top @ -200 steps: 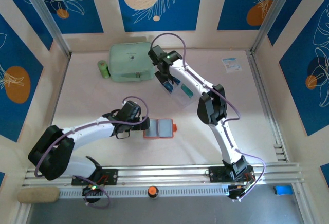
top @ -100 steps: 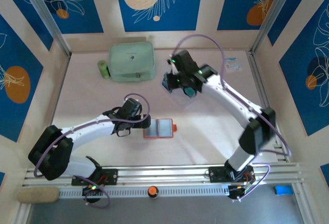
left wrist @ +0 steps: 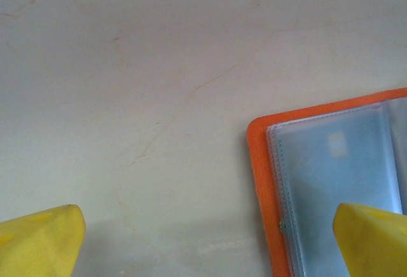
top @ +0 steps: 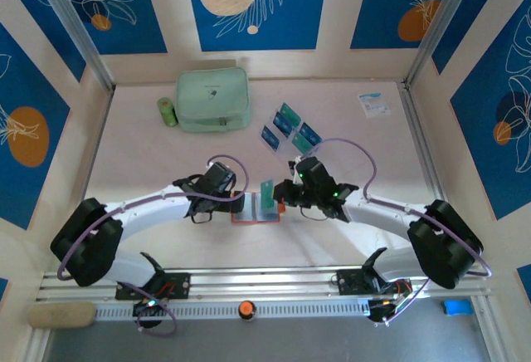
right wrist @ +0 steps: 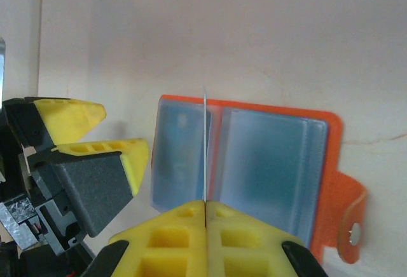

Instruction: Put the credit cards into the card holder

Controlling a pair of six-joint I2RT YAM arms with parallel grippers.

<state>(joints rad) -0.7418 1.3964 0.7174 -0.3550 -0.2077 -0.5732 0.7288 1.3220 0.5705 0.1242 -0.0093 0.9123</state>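
Above the open card holder (right wrist: 270, 162) | my right fingers (right wrist: 181, 223) pinching a credit card (right wrist: 205, 143) on edge | my left fingers (left wrist: 41, 239) spread, empty | risk: tilted card misses sleeve, buckles.

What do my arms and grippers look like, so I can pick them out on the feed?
Both the left arm and right arm are white shells with black joint housings, a purple cable looping along each. The left gripper and right gripper carry yellow wedge fingers with square cut-outs.

At least four credit cards (top: 286, 118) — one card holder (top: 251, 210), one pouch (top: 213, 99), one leaflet (top: 373, 104)
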